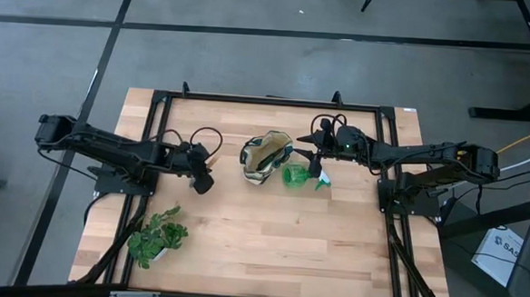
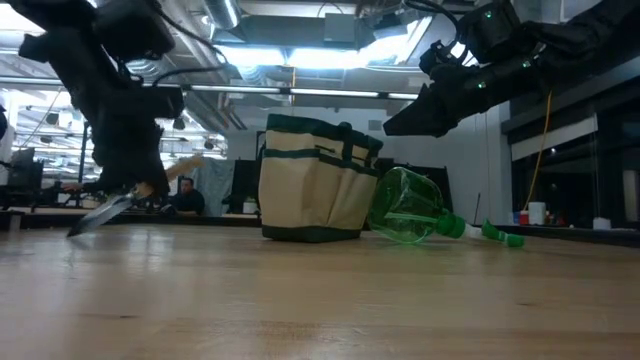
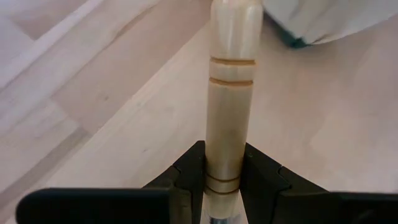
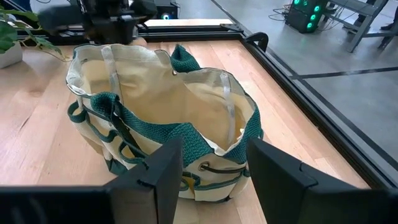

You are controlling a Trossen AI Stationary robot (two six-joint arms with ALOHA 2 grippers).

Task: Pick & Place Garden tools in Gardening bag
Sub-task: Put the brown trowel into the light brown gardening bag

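My left gripper (image 1: 202, 176) is shut on a tool with a pale wooden handle (image 3: 230, 81) and a metal blade (image 2: 100, 213), left of the gardening bag. The bag (image 1: 264, 158), white and green with tan lining, stands upright on its base with its mouth open (image 4: 161, 93). The green spray bottle (image 1: 295, 176) lies on its side against the bag's right side (image 2: 410, 208). My right gripper (image 4: 211, 162) (image 2: 412, 118) is open and empty above the bag's right rim and the bottle. Black-handled pruning shears are not in view. My left gripper pinches the wooden handle (image 3: 224, 158) between its two fingers (image 3: 189, 174), close to the end where the metal begins. The fingers come from above and lie across the handle. The tool is tilted, its blade tip (image 2: 72, 232) low by the table; whether it touches, I cannot tell.
A leafy green plant sprig in a white pot (image 1: 156, 238) stands at the near left of the table. A black metal frame (image 1: 267, 99) runs around the table's far edge and sides. Bare wood (image 1: 278, 240) lies in front of the bag.
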